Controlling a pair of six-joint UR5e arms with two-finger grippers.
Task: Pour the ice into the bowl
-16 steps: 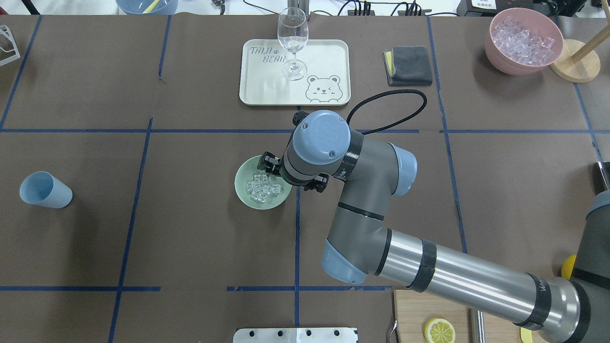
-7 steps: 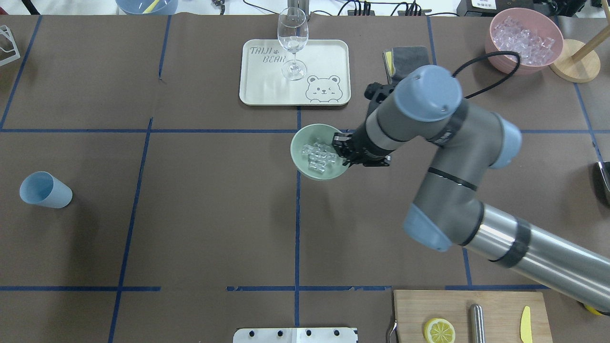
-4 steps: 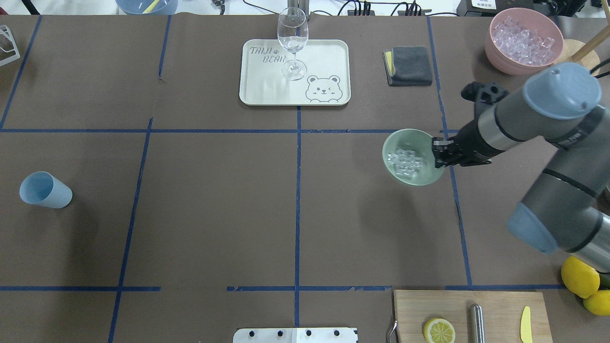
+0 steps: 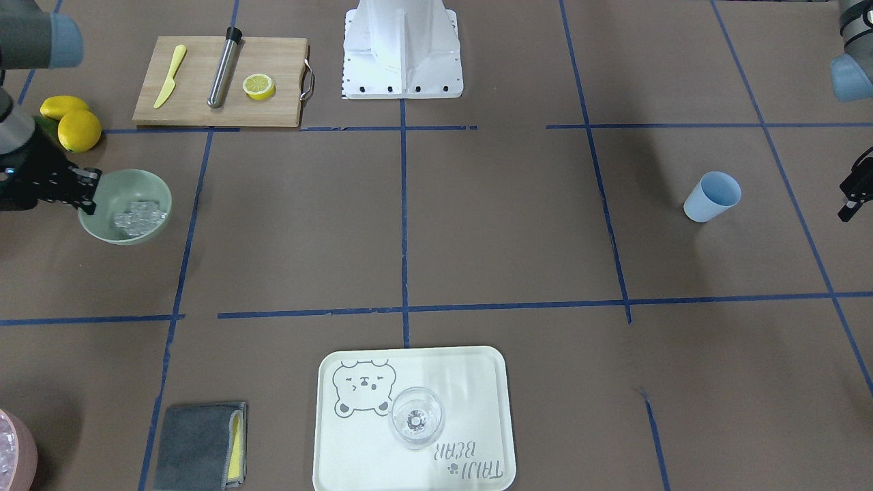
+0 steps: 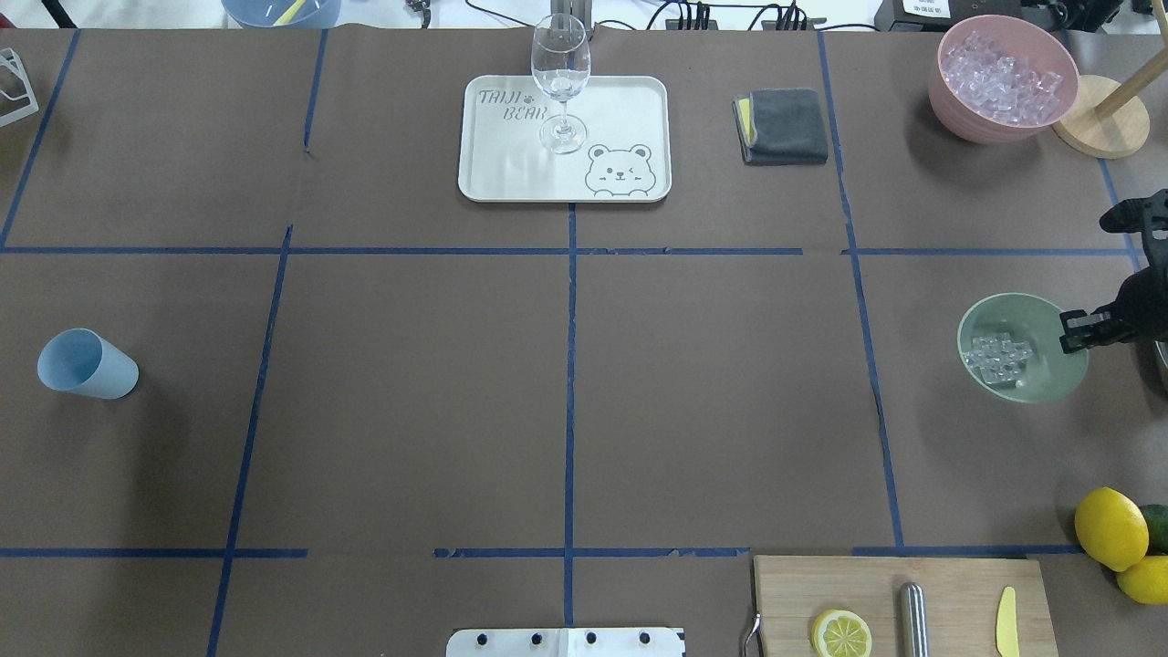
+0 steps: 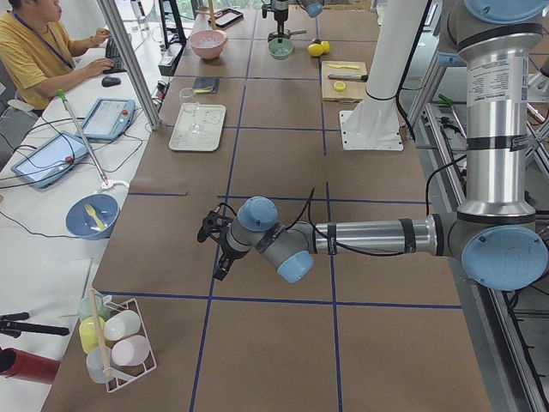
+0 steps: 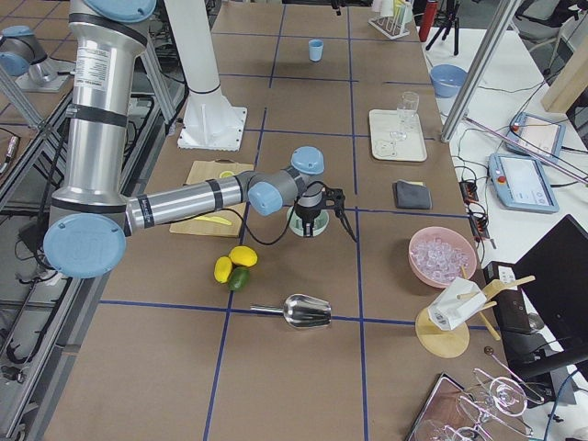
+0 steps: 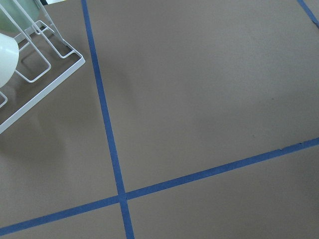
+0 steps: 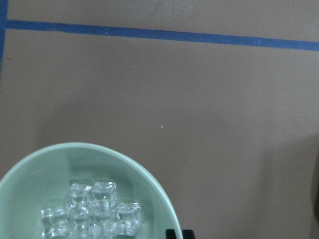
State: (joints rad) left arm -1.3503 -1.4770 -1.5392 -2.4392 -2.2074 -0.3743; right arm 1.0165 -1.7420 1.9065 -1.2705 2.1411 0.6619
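The right tool [image 5: 1077, 330] clamps the bowl [image 5: 1049, 383] at its rim; the ice [image 5: 997, 354] lies inside, toward the opposite side.

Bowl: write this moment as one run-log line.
right tool: shut on bowl rim | ice: inside bowl | blue cup: far left side

Bright, even light comes from overhead, so the brown table [image 5: 411, 411] looks flat and free of glare. Shadows are soft and blurred: a dim patch lies near the blue cup [image 5: 87, 363], another left of the pink bowl [image 5: 949, 114]. The ice [image 9: 92, 214] in my green bowl [image 9: 30, 179] glints with small highlights, slightly soft in my right wrist camera, where a dark shadow fills the right edge. The tray [image 4: 477, 382] shows a pale sheen.
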